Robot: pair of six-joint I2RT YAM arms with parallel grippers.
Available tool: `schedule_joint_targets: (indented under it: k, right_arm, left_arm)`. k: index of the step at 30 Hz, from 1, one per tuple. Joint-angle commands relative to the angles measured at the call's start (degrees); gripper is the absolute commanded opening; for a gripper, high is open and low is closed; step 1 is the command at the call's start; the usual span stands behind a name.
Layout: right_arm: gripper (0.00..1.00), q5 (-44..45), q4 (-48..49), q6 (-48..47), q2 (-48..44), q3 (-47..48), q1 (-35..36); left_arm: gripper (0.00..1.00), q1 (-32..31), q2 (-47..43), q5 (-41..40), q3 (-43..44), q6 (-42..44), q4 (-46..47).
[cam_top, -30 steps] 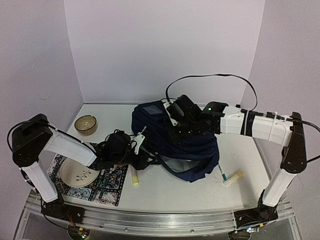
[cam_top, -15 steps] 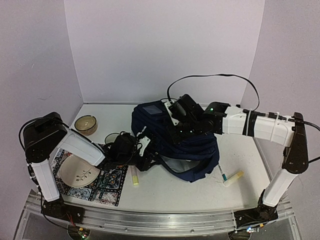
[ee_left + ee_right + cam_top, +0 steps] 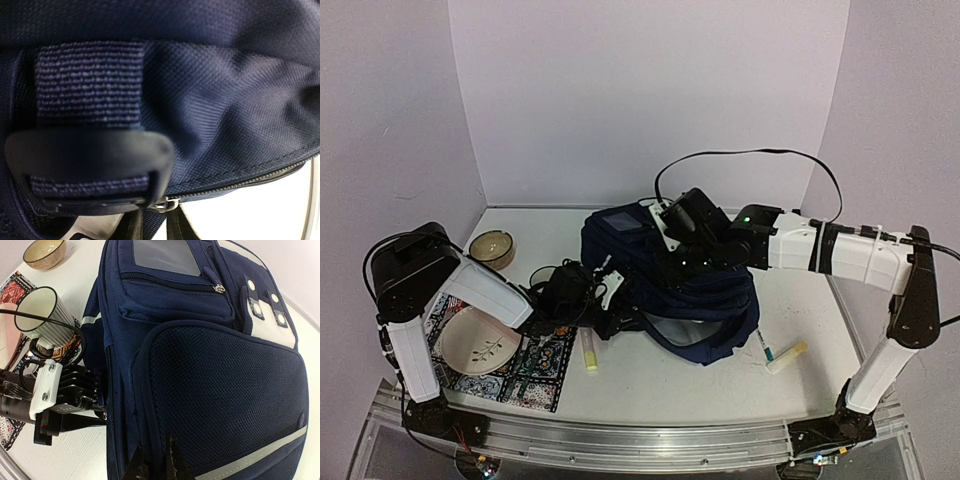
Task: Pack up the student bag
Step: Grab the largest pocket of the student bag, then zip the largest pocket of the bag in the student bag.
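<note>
Unzipping the navy backpack [image 3: 700, 290], we'd brace with our right gripper [image 3: 154, 465], pinched on its fabric; our left gripper [image 3: 608, 305] (clenched or released, we cannot tell) should tug the zipper [image 3: 240, 177] gently.

White arm links [image 3: 840, 250], black joints [image 3: 405, 270], looping black cable [image 3: 750, 153] (green LED [image 3: 744, 217] lit).

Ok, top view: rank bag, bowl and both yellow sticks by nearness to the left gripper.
1. student bag, against the left gripper.
2. near yellow stick, beside the mat.
3. bowl, back left.
4. right yellow stick, front right.
</note>
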Motion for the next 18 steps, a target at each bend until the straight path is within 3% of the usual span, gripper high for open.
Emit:
schedule_joint_targets:
  k: [1,6,12,18]
  right_arm:
    - [0.0,-1.7,5.2,-0.3,-3.4,0.8,0.5]
    - [0.0,-0.6,5.2,-0.3,-2.6,1.1,0.5]
    - [0.0,0.9,5.2,0.0,-1.3,1.6,0.5]
    - [0.0,3.6,4.3,1.4,1.1,3.2,0.5]
  left_arm:
    - [0.1,0.1,-1.2,2.0,2.1,-0.2,3.7]
    - [0.0,0.0,-4.2,1.4,-0.9,-2.1,4.1]
    - [0.0,-0.5,-6.7,0.8,-3.7,-4.3,4.4]
    - [0.0,-6.1,-8.4,-3.8,-4.9,-5.2,4.3]
